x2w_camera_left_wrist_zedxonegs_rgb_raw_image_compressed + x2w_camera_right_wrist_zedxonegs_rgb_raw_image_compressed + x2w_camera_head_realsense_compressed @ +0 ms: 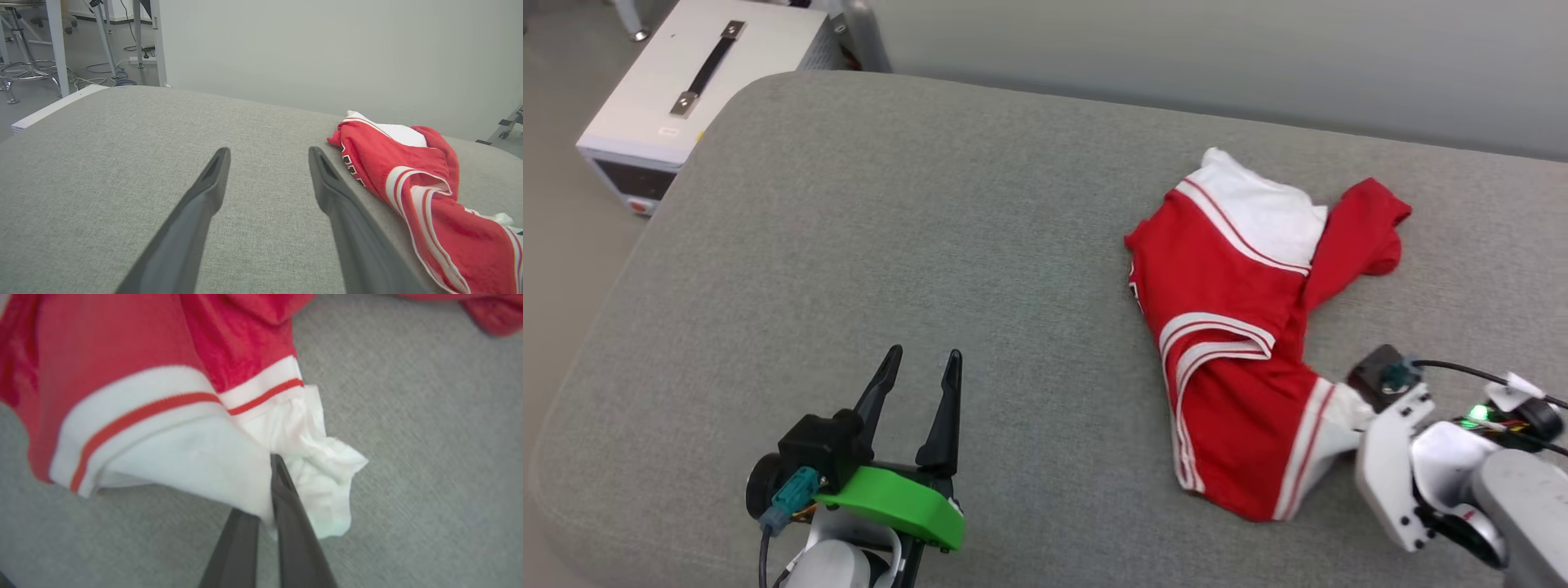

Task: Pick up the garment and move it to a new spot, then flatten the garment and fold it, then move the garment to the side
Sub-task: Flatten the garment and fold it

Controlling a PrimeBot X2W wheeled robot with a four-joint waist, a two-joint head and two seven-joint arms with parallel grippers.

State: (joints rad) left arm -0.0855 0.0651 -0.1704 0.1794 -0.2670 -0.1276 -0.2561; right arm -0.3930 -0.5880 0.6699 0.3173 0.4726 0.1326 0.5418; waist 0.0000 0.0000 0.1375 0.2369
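The garment [1233,343], a red jersey with white sleeves and red-white striped trim, lies crumpled on the right half of the grey cushion [866,245]. In the right wrist view my right gripper [267,473] is shut on the white sleeve cloth [310,465] at the garment's near edge, with the cloth bunched around the fingertips. From the head view, that arm's pale wrist [1413,457] sits at the lower right against the garment's near corner. My left gripper [923,363] stands open over bare cushion at the lower left, well apart from the garment [416,175].
A white box with a black handle [698,77] stands on the floor past the cushion's far left corner. A pale wall [1217,57] runs behind the cushion. Table legs and cables [102,49] are on the floor beyond, seen in the left wrist view.
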